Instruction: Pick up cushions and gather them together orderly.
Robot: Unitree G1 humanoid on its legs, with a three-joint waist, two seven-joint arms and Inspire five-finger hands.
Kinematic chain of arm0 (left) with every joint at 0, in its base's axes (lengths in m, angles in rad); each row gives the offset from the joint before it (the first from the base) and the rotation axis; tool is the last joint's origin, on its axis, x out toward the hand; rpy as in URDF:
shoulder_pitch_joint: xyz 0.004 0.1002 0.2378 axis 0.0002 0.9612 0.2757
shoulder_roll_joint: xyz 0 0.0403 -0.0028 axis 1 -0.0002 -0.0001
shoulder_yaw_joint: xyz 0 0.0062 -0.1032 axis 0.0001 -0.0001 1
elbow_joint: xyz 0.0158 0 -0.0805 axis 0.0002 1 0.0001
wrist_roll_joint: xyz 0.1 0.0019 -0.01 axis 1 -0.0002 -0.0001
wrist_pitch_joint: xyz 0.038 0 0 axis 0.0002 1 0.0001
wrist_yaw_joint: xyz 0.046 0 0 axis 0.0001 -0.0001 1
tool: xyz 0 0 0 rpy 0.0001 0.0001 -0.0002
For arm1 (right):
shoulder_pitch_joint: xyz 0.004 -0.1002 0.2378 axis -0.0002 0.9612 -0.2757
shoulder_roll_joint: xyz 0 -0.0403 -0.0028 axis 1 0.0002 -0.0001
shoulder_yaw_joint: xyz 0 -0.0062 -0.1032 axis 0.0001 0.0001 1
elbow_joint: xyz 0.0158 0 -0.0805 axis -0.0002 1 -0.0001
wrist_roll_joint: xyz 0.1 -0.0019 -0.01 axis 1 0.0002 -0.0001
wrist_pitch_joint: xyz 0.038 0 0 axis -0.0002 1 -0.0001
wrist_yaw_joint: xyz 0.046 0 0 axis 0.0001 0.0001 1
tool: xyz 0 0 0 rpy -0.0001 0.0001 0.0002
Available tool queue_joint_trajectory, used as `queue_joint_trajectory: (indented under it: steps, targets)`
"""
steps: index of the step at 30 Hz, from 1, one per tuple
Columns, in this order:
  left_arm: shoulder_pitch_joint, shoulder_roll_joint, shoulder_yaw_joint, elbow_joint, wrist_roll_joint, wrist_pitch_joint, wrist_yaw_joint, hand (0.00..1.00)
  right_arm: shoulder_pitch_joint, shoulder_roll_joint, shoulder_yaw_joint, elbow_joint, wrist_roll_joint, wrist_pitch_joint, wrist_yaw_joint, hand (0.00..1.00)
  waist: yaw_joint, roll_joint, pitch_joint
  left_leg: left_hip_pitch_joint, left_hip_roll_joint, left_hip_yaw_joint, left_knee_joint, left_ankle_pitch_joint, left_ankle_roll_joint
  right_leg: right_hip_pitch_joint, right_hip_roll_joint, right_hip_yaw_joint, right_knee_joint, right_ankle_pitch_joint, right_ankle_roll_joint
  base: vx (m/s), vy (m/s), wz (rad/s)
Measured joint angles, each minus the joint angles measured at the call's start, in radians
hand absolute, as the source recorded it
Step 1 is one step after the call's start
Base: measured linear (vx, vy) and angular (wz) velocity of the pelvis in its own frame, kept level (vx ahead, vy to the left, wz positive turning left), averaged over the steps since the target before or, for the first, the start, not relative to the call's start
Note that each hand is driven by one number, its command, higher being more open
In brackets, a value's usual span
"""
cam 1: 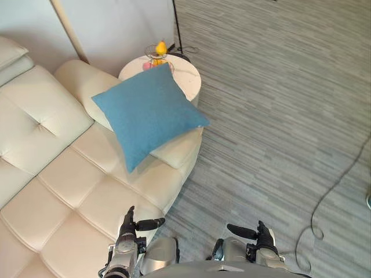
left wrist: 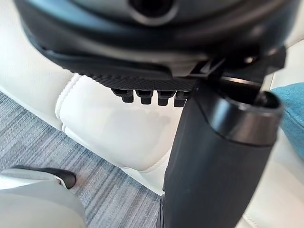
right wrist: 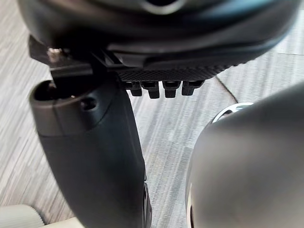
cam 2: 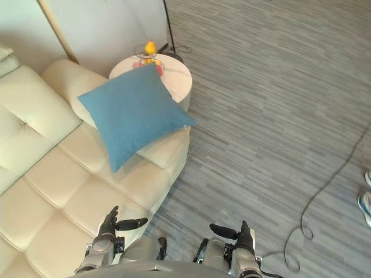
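The approach step is judged to be in hand: the blue cushion (cam 1: pixel 148 113) is propped on the sofa (cam 1: pixel 52 174) arm, well ahead of the left hand (cam 1: pixel 127 227) and right hand (cam 1: pixel 262 234), both straight-fingered and empty, so a forward reach is called for.

I hold both arms low and close in. My left hand (cam 1: pixel 127 227) points forward, fingers straight, empty, with the left thumb (cam 1: pixel 149 223) stuck out inward. My right hand (cam 1: pixel 264 237) mirrors it, the right thumb (cam 1: pixel 240 231) reaching toward the left.
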Motion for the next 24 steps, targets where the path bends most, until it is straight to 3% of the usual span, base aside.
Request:
queue_joint_trajectory:
  steps: [2,4,6,7,8,9,10,11,14,15,16,18,20,21,22,23,24]
  targets:
    - [0.005,0.001,0.000,0.004,0.000,0.002,0.006,1.00,-0.001,-0.002,-0.002,-0.002,0.001,-0.001,-0.001,1.00,-0.003,0.007,0.004,0.054,0.006,-0.033,-0.033,-0.002,-0.002,-0.034,-0.005,-0.022,-0.064,-0.017,-0.019,0.33,-0.044,0.66]
    - [0.010,-0.002,0.000,0.006,0.000,0.008,0.013,1.00,-0.001,-0.004,0.001,-0.016,0.000,-0.005,-0.001,1.00,-0.003,0.014,0.006,0.123,0.030,-0.087,-0.079,-0.004,-0.008,-0.085,0.020,-0.010,-0.283,-0.028,-0.018,0.35,-0.133,0.73]
    - [0.011,-0.008,0.000,0.006,0.001,0.008,0.015,1.00,-0.003,-0.006,0.000,-0.020,0.000,-0.013,-0.001,1.00,-0.006,0.020,0.004,0.144,0.051,-0.136,-0.092,-0.024,-0.040,-0.124,0.065,0.064,-0.467,-0.014,-0.005,0.39,-0.249,0.79]
    - [0.010,-0.010,0.000,0.006,0.003,0.008,0.017,1.00,-0.003,-0.004,0.000,-0.025,0.001,-0.015,-0.001,1.00,-0.006,0.018,0.003,0.150,0.061,-0.171,-0.091,-0.043,-0.063,-0.147,0.093,0.141,-0.586,0.016,0.004,0.45,-0.391,1.00]
    - [0.011,-0.011,0.000,0.008,0.005,0.008,0.019,1.00,-0.002,-0.002,0.000,-0.026,0.001,-0.019,0.000,1.00,-0.009,0.014,0.000,0.158,0.068,-0.217,-0.082,-0.070,-0.092,-0.149,0.116,0.202,-0.660,0.114,0.009,0.46,-0.427,1.06]
    - [0.010,-0.014,0.001,0.011,0.006,0.008,0.019,1.00,0.000,-0.002,-0.003,-0.025,0.002,-0.021,0.000,1.00,-0.014,0.011,-0.002,0.164,0.072,-0.246,-0.079,-0.085,-0.110,-0.131,0.128,0.208,-0.658,0.173,-0.028,0.37,-0.409,0.81]
    - [0.008,-0.017,0.001,0.014,0.005,0.008,0.020,1.00,-0.002,-0.004,-0.006,-0.024,0.001,-0.020,0.000,1.00,-0.013,0.026,-0.004,0.168,0.085,-0.259,-0.080,-0.089,-0.115,-0.126,0.135,0.191,-0.646,0.163,-0.035,0.35,-0.429,0.76]
    - [0.012,-0.045,0.002,0.018,0.006,0.007,0.020,1.00,-0.002,-0.006,-0.030,-0.030,0.001,-0.022,-0.002,1.00,-0.009,0.057,-0.020,0.171,0.120,-0.286,-0.085,-0.089,-0.124,-0.125,0.149,0.142,-0.615,0.110,-0.060,0.40,-0.493,0.70]
    - [0.017,-0.086,0.013,0.015,0.006,0.008,0.015,1.00,0.004,-0.010,-0.048,-0.036,0.001,-0.019,-0.003,1.00,-0.013,0.080,-0.033,0.128,0.147,-0.288,0.009,-0.084,-0.148,-0.094,0.153,0.066,-0.592,0.052,-0.094,0.23,-0.300,0.78]
    - [0.013,-0.085,0.014,0.007,0.007,0.007,0.010,1.00,0.009,-0.008,-0.046,-0.038,0.002,-0.019,-0.004,1.00,-0.014,0.082,-0.032,0.037,0.166,-0.260,0.179,-0.068,-0.191,-0.044,0.163,0.009,-0.620,0.035,-0.115,0.32,-0.455,0.96]
    - [0.013,-0.085,0.019,0.003,0.007,0.007,0.010,1.00,0.010,-0.007,-0.045,-0.038,0.002,-0.019,-0.005,1.00,-0.013,0.081,-0.031,0.008,0.178,-0.233,0.238,-0.066,-0.200,-0.019,0.170,-0.010,-0.635,0.030,-0.122,0.24,-0.358,1.00]
    - [0.015,-0.081,0.017,-0.018,0.004,0.006,0.014,1.00,0.019,0.000,-0.046,-0.038,0.002,-0.020,-0.007,1.00,-0.004,0.069,-0.028,-0.049,0.219,-0.078,0.293,-0.077,-0.210,0.075,0.177,-0.077,-0.685,0.026,-0.131,0.14,-0.220,0.75]
    - [0.018,-0.078,0.005,-0.021,0.005,0.006,0.014,1.00,0.013,-0.002,-0.048,-0.041,0.003,-0.024,-0.008,1.00,-0.002,0.068,-0.034,-0.064,0.210,-0.003,0.204,-0.071,-0.202,0.096,0.170,-0.098,-0.709,0.026,-0.131,0.11,-0.076,0.43]
    - [0.018,-0.080,-0.004,-0.016,0.005,0.006,0.012,1.00,0.012,-0.008,-0.048,-0.047,0.003,-0.027,-0.008,1.00,-0.004,0.077,-0.038,-0.067,0.196,0.040,0.089,-0.020,-0.168,0.103,0.167,-0.113,-0.718,0.026,-0.131,0.15,0.020,0.35]
    - [0.018,-0.083,-0.007,-0.010,0.005,0.006,0.012,1.00,0.013,-0.011,-0.049,-0.046,0.003,-0.027,-0.008,1.00,-0.004,0.085,-0.041,-0.067,0.193,0.061,0.030,0.040,-0.159,0.107,0.170,-0.120,-0.722,0.025,-0.128,0.14,0.059,0.30]
    - [0.013,-0.080,-0.011,-0.002,0.004,0.006,0.011,1.00,0.014,-0.011,-0.051,-0.042,0.004,-0.024,-0.008,1.00,-0.002,0.086,-0.046,-0.060,0.187,0.078,0.005,0.047,-0.153,0.112,0.165,-0.122,-0.725,0.020,-0.117,0.18,0.075,0.30]
    - [0.011,-0.072,-0.012,-0.001,0.004,0.003,0.011,1.00,0.017,0.006,-0.049,-0.039,0.004,-0.021,-0.007,1.00,-0.001,0.064,-0.048,-0.040,0.164,0.079,-0.037,0.066,-0.147,0.115,0.150,-0.122,-0.737,0.021,-0.108,0.13,0.042,0.24]
